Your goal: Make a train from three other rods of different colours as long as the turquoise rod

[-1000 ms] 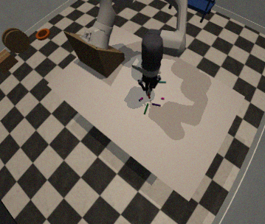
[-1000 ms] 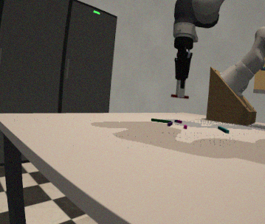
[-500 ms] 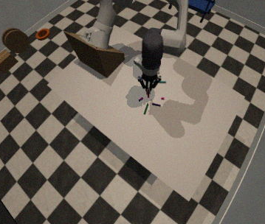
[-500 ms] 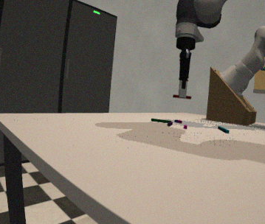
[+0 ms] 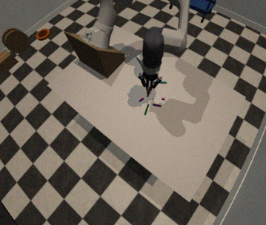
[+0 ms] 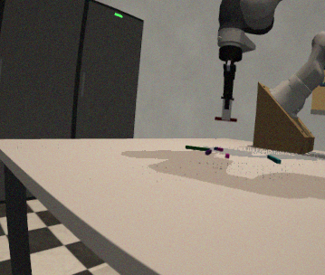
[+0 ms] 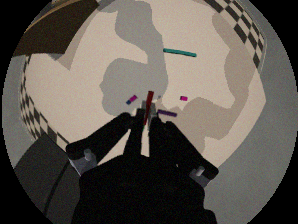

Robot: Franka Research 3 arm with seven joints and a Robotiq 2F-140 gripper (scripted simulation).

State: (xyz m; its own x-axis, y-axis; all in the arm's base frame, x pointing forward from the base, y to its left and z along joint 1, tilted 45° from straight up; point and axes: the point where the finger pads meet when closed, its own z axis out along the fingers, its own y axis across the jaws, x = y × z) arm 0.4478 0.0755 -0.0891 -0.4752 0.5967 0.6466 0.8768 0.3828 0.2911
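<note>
While gripper (image 6: 226,118) hangs high above table (image 6: 115,199), clamped on red rod (image 6: 225,119), keep rod level; lower near magenta rod (image 6: 227,156), align ends, release only when flat.
</note>
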